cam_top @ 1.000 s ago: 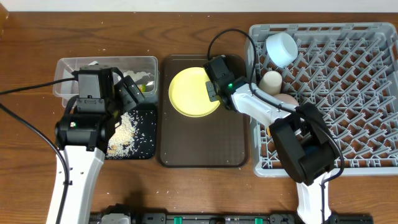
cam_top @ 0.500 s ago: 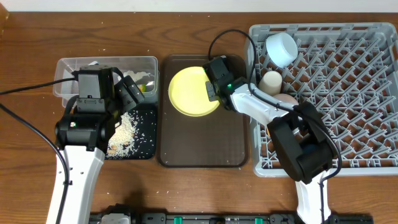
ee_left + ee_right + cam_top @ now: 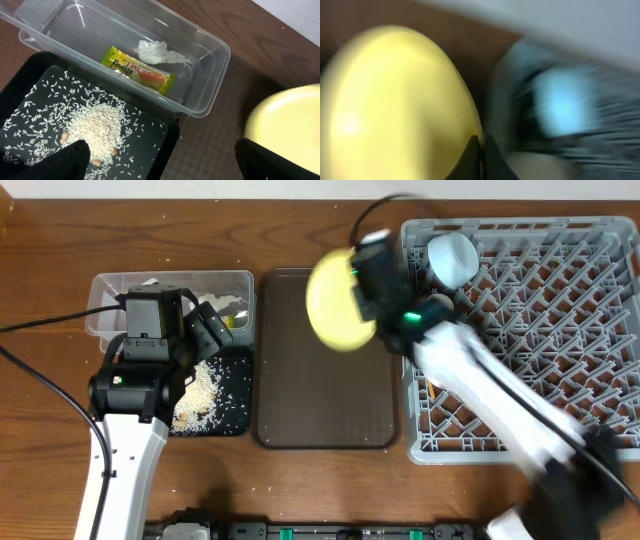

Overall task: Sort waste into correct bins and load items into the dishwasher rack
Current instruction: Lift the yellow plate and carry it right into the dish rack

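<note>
Above brown tray (image 3: 325, 400) — right gripper (image 3: 481, 156) pinching yellow plate (image 3: 335, 302); left gripper (image 3: 165, 162) wide open, empty.

a brown wooden table (image 3: 40, 240) with a visible grain is seen under everything. a pale strip (image 3: 200, 188), perhaps a wall, is seen along its far edge. the wood is lit evenly, and only soft shadows are cast.

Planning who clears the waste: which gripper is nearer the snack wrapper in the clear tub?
Left. The left gripper hangs open at the black tray's edge, close to the snack wrapper; the right gripper is over the brown tray, shut on the yellow plate.
</note>
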`<state>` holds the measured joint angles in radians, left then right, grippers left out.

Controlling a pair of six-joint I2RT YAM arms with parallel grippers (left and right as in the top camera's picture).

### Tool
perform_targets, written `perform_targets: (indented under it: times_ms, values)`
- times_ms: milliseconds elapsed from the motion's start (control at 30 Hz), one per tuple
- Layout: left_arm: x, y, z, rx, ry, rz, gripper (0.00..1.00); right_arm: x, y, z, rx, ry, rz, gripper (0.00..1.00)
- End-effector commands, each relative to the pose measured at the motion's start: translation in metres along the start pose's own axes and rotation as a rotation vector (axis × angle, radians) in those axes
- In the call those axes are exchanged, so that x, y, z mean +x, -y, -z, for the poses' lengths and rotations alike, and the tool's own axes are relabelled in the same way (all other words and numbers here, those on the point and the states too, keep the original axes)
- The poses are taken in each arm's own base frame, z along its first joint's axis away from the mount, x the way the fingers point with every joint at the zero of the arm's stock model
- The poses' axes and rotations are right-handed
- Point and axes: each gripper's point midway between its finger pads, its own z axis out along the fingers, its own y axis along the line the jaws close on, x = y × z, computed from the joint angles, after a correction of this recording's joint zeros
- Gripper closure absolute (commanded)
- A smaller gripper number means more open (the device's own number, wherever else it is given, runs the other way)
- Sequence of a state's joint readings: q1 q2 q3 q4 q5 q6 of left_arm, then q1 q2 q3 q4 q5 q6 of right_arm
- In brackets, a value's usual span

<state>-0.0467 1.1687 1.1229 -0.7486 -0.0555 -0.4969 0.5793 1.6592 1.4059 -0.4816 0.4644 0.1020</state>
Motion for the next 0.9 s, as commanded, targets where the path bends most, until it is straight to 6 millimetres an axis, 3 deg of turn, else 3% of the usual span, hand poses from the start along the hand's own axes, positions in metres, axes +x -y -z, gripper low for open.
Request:
perform_targets:
  times_ms: [0,133,267,333,500,667,867]
  values:
    - [-0.006,0.000,0.004,0.002,0.018,-0.001,0.04,-0.040,0.069,0.071,0.222,0.137,0.054,0.99]
    - [-0.006,0.000,0.004,0.002,0.018,-0.001,0.05,-0.038,0.143,0.137,0.472,0.137,0.110,0.99]
    - [-0.006,0.000,0.004,0.002,0.018,-0.001,0.05,-0.013,0.193,0.173,0.611,0.018,0.240,0.99]
    - [-0.006,0.000,0.004,0.002,0.018,-0.001,0.05,-0.001,0.206,0.179,0.633,-0.040,0.278,0.99]
    - [-0.006,0.000,0.004,0.002,0.018,-0.001,0.05,0.033,0.245,0.180,0.708,-0.208,0.287,0.99]
    - [-0.006,0.000,0.004,0.002,0.018,-0.001,0.05,0.053,0.273,0.167,0.764,-0.325,0.256,0.99]
    - [-0.006,0.000,0.004,0.002,0.018,-0.001,0.05,0.070,0.283,0.131,0.772,-0.451,0.281,0.99]
